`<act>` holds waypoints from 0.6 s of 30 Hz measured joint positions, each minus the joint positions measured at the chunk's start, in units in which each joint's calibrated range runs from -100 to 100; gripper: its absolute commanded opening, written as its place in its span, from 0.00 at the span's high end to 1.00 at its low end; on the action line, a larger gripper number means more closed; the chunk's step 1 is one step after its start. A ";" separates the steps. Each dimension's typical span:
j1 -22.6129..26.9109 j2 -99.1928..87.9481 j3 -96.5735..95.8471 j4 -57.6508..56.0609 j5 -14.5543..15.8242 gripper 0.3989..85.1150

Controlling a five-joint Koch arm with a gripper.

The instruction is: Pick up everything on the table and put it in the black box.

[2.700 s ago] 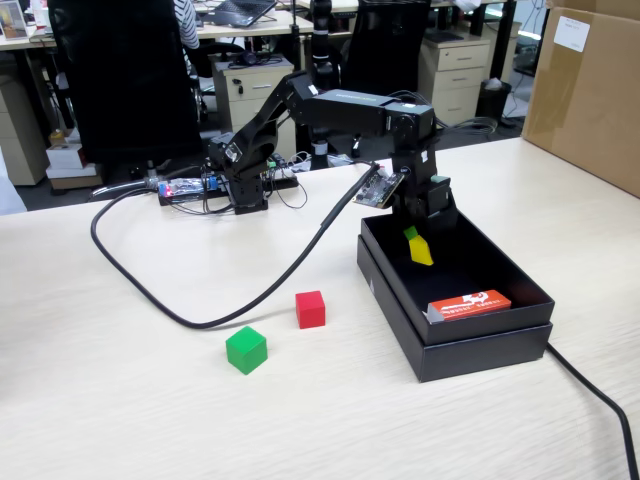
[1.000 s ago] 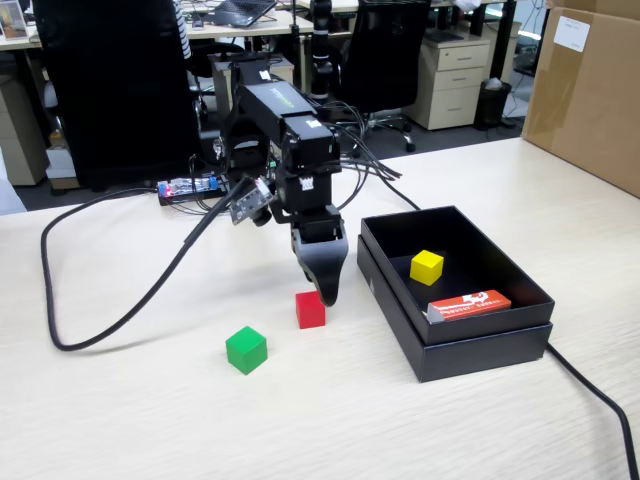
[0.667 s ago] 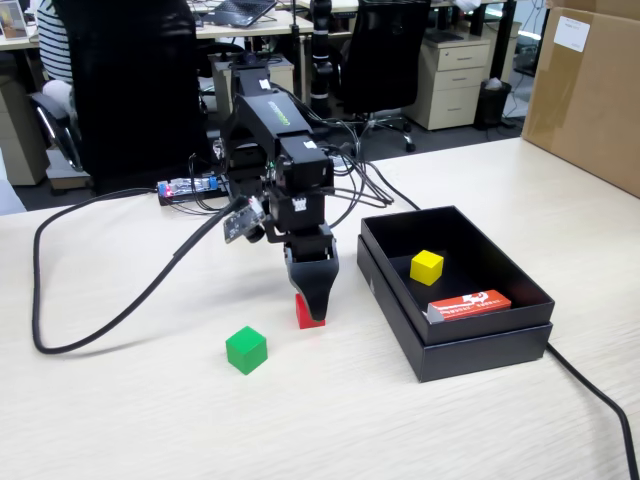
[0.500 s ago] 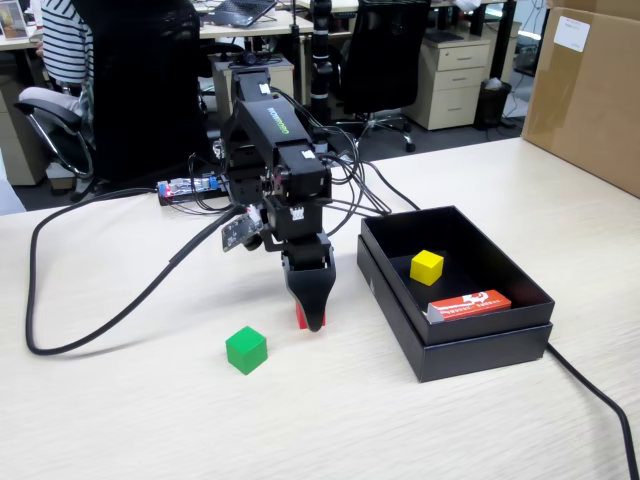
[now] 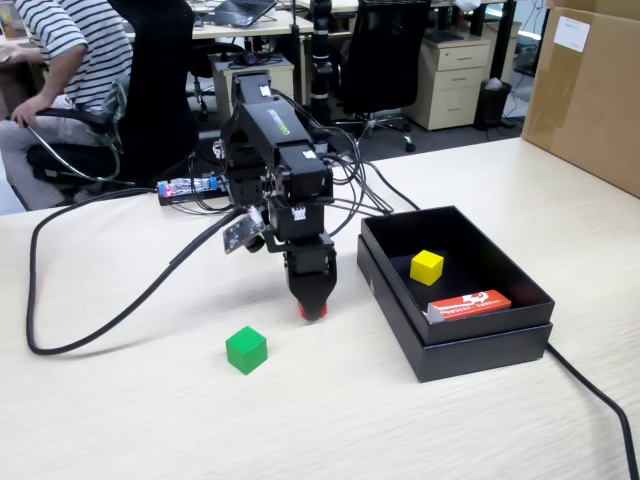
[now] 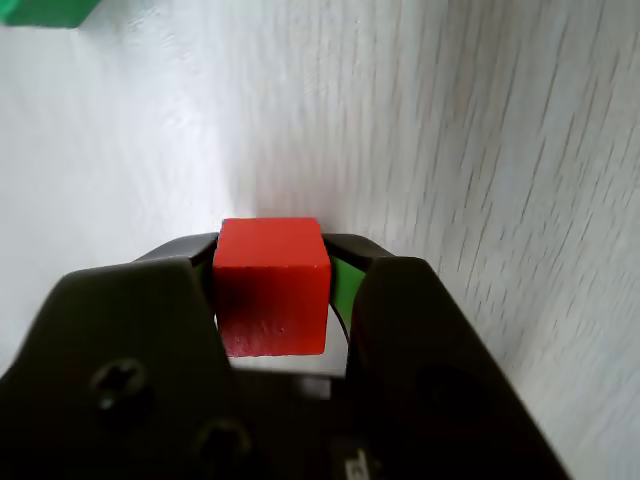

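Moved: end effector (image 5: 311,306) lowered since earlier, now closed around red cube (image 6: 271,285).
Counter (image 5: 150,420): pale wood-grain; office desks behind.
Hidden: red cube mostly covered in fixed view.
Box: yellow cube (image 5: 427,267) inside black box (image 5: 480,345); green cube (image 5: 246,350) on counter.
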 measured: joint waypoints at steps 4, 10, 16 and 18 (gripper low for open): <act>2.49 -6.60 3.38 0.00 -0.63 0.99; 7.37 -9.84 14.24 -0.15 -1.90 0.99; 11.67 8.16 30.94 -0.15 -2.78 0.99; 11.72 13.20 31.04 -0.15 -2.78 0.99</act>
